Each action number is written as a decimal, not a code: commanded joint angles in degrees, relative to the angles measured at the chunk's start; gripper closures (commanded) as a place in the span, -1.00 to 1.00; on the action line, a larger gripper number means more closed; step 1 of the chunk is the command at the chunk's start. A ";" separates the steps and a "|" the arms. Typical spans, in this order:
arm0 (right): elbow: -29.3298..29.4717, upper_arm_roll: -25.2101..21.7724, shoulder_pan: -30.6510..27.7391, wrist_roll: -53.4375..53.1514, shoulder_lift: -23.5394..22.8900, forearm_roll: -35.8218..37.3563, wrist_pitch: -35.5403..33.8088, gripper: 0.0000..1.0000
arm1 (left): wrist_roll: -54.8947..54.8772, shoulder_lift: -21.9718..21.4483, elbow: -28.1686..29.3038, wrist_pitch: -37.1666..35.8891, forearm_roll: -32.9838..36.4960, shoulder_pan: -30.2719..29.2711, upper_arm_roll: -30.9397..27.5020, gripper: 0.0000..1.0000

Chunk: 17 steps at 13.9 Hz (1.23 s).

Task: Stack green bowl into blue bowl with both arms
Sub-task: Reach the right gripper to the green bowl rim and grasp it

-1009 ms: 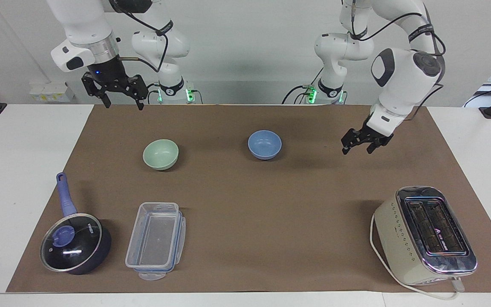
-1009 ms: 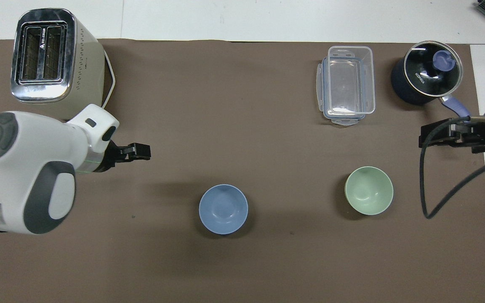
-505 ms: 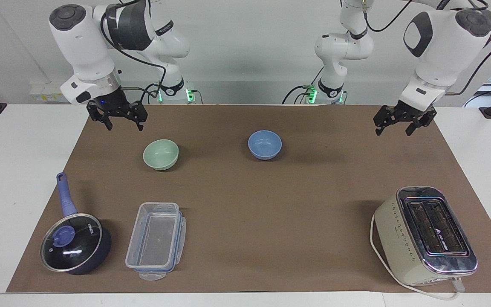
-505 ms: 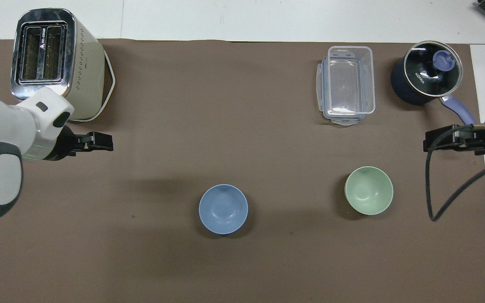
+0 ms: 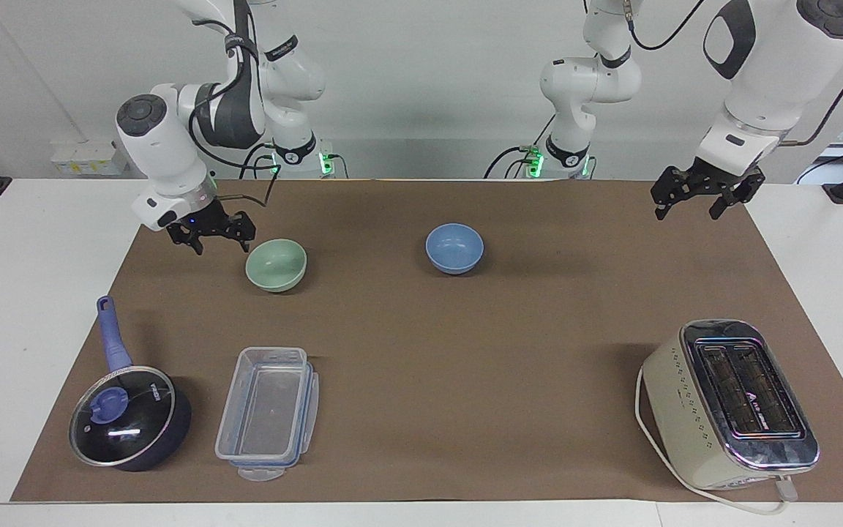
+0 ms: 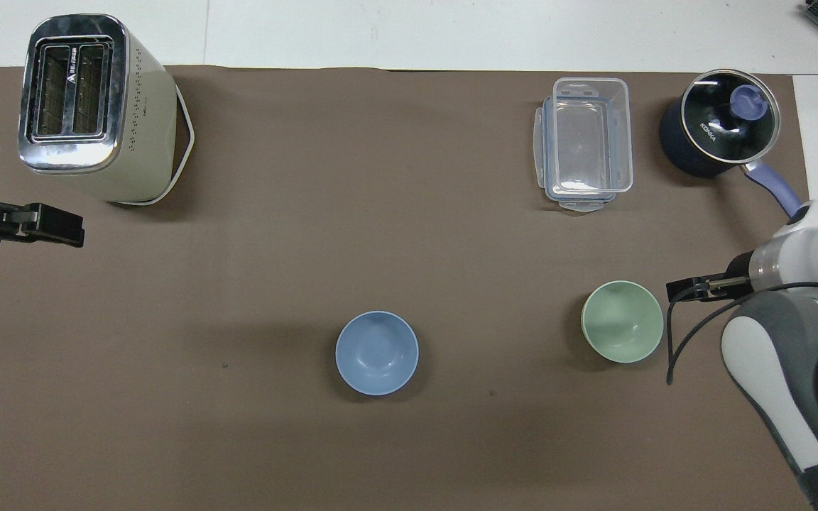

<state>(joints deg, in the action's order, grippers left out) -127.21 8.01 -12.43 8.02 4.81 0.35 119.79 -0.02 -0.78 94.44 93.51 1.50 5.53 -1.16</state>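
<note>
The green bowl (image 5: 276, 265) (image 6: 622, 331) stands upright on the brown mat toward the right arm's end. The blue bowl (image 5: 454, 248) (image 6: 377, 353) sits beside it at mid-table, and both are empty. My right gripper (image 5: 222, 244) (image 6: 684, 289) hangs low and open just beside the green bowl, on the side away from the blue bowl, with nothing between its fingers. My left gripper (image 5: 687, 212) (image 6: 61, 231) is open and raised over the mat's edge at the left arm's end, well apart from the blue bowl.
A cream toaster (image 5: 732, 402) stands farther from the robots at the left arm's end. A clear plastic container (image 5: 268, 413) and a dark lidded pan (image 5: 125, 417) with a blue handle lie farther out than the green bowl. The brown mat (image 5: 465, 351) covers the table.
The right gripper came down from high up to beside the green bowl. The left gripper swung away from the blue bowl toward its own end of the table and rose.
</note>
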 commanded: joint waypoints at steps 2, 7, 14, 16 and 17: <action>-4.98 0.25 -0.67 2.00 -0.05 -1.40 4.22 -1.00 | -0.24 0.69 -1.63 -1.66 1.05 -0.69 0.55 -1.00; -5.51 0.34 -0.84 1.29 -6.29 -1.67 9.22 -1.00 | -0.24 0.69 -1.63 -1.66 1.05 -0.61 0.55 -1.00; -7.88 0.43 -0.58 4.19 -7.01 -1.67 9.59 -0.47 | -0.24 0.69 -1.63 -1.66 1.05 -0.61 0.55 -1.00; -7.80 0.43 -0.67 4.63 -7.10 -4.54 9.58 0.25 | -0.24 0.69 -1.63 -1.66 1.05 -0.61 0.55 -1.00; -7.71 0.43 -0.58 4.63 -7.10 -7.27 9.41 0.60 | -0.24 0.69 -1.63 -1.66 1.05 -0.61 0.55 -1.00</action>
<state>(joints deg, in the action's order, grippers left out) -134.06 8.14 -12.39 10.34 -3.02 -2.68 128.41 -0.02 -0.77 94.43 93.46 1.50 5.53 -1.16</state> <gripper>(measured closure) 0.251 0.000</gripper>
